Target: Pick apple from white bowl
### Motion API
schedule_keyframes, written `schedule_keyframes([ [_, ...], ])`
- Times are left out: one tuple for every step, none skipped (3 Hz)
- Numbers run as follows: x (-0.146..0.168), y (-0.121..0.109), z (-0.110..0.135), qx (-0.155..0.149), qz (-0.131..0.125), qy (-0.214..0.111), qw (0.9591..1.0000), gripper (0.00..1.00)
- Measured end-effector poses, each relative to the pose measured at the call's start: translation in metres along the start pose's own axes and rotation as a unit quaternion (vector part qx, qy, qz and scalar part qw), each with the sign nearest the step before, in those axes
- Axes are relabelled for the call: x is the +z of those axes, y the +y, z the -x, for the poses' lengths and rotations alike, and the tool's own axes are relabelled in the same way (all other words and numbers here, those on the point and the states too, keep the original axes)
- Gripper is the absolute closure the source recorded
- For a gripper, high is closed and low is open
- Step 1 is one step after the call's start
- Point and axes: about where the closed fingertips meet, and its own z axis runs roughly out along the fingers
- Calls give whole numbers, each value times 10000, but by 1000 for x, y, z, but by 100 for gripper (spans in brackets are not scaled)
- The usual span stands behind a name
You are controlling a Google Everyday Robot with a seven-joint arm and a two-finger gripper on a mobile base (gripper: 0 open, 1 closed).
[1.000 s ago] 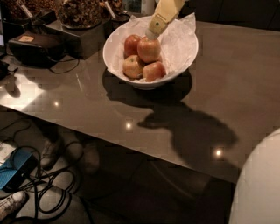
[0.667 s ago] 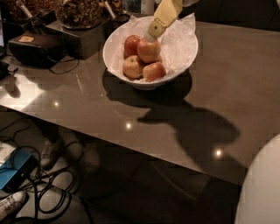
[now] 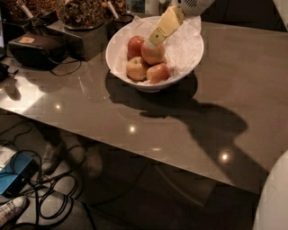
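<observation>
Hand: my hand [image 3: 152, 42] comes in from over the far edge of the worktop [image 3: 225, 72], its yellowish part slanting down into the bowl [image 3: 135, 83].
Hand state: I cannot tell whether it is apart, together or clamped on anything; from here I only see its tip right at the top of the apple [image 3: 154, 55].
Apple: it lies in the middle of the bowl, the biggest of the four, orange-red with a paler top, directly under the hand's tip.
Other fruit: a darker red apple [image 3: 134, 45] sits just beside it on the far-left side. A yellow-green one [image 3: 136, 68] and a reddish one [image 3: 159, 73] lie against it on the near side.
Bowl: white and wide, lined with crinkled white paper [image 3: 185, 41]. It stands close to the far edge, left of the middle, and throws a dark shadow toward the near edge.
Far left corner: a black box [image 3: 35, 50] with a cord, and beside it jars [image 3: 82, 12] of dark contents on a block.
Floor: beyond the near edge I see black cables [image 3: 47, 197] and a blue box [image 3: 12, 179].
</observation>
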Motion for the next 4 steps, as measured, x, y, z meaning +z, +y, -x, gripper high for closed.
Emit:
schedule_keyframes([
  [12,-3,-2,-5,30,-151,9999,6],
  [22,-5,-2,-11,40,-234,9997,17],
  [34,-11,0,-45,86,-346,9994,17],
  [43,-12,0,-53,148,-333,9993,18],
])
